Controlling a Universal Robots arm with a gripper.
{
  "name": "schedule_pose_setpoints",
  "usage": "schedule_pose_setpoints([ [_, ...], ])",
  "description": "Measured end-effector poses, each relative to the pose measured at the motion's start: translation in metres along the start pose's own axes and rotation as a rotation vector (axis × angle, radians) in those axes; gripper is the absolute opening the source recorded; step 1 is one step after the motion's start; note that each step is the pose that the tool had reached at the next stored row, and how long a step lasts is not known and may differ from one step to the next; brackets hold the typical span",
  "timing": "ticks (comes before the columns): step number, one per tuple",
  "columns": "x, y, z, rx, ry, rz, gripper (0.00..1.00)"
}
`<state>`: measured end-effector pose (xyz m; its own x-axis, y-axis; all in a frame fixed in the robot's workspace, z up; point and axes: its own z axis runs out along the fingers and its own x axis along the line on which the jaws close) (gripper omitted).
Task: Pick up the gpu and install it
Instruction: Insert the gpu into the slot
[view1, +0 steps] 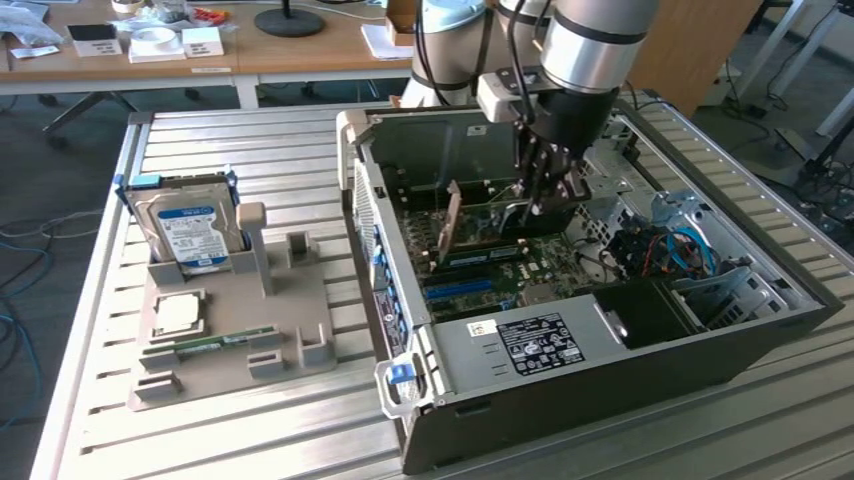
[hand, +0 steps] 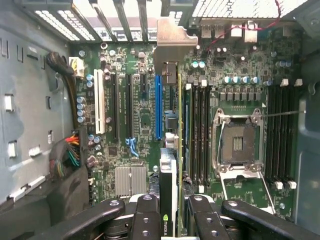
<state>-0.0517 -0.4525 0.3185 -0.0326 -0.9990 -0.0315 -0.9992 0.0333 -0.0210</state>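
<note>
In the exterior view the arm reaches down into the open computer case (view1: 534, 400), which lies on the slatted surface (view1: 267, 140). The tool (view1: 541, 200) is low over the motherboard (view1: 534, 270). It is closed partway on the gpu (view1: 487, 228), which stands on its long edge directly under the fingers. The card's long axis runs from the tool out toward the exterior view's left, ending in its metal bracket (view1: 453, 222). Well apart, outside the case, the grey parts holder (view1: 287, 330) carries the hard drive (view1: 187, 225) and the memory stick (view1: 214, 345). In the wrist view the card shows edge-on, clamped between the two inner fingers (hand: 146, 215). The gpu (hand: 167, 175) is a thin line leading away from the tool (hand: 172, 212) to the silver bracket (hand: 175, 47) at the case's slotted rear wall. Its long axis lies parallel to the expansion slots, just beside the blue slot (hand: 158, 107), between that slot and the black memory slots (hand: 200, 130). The empty processor socket (hand: 237, 142) sits farther off to that side. I cannot tell whether the card's lower edge is over a slot, touching it, or seated.
</note>
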Motion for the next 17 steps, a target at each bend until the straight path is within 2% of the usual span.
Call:
schedule_pose_setpoints([
  [4,0.0004,0.0046,0.0013,-0.0001,0.0004,0.000,0.27],
  [17,0.0010,0.0077,0.0048,-0.0001,-0.0003,-0.004,0.27],
])
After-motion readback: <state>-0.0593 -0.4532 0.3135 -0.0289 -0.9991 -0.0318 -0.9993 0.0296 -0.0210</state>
